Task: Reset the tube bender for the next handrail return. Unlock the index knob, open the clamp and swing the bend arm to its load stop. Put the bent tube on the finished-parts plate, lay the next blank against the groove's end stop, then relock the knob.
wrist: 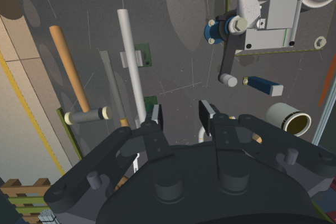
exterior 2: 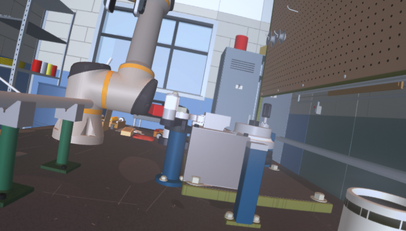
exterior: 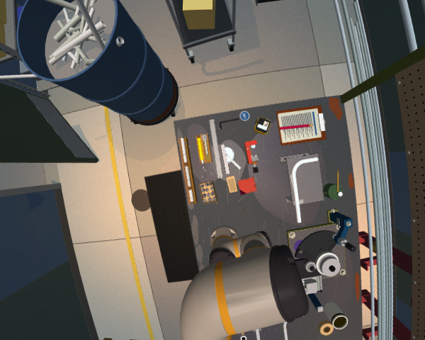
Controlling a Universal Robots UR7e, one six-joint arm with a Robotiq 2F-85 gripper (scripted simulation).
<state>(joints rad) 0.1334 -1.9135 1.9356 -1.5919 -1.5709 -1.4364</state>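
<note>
The tube bender (exterior: pixel 321 252) sits at the bench's near right corner, with its black index knob (exterior 2: pixel 266 109) upright on top. Its clamp lever (wrist: pixel 230 60) ends in a white knob (wrist: pixel 228 80). The bent tube (exterior: pixel 300 183) lies on the grey finished-parts plate (exterior: pixel 307 180). The straight blank (wrist: pixel 131 62) rests on green V-stands (exterior 2: pixel 64 144). My gripper (wrist: pixel 180 112) is open and empty, high above the bench, left of the bender. In the side camera the arm hides it.
Behind the bench are a window and a grey cabinet (exterior 2: pixel 238 82). A pegboard (exterior 2: pixel 338 31) lines the right side. A mallet (wrist: pixel 72 75) and a long file (wrist: pixel 113 86) lie beside the blank. A white cup (wrist: pixel 290 119) stands near the bender.
</note>
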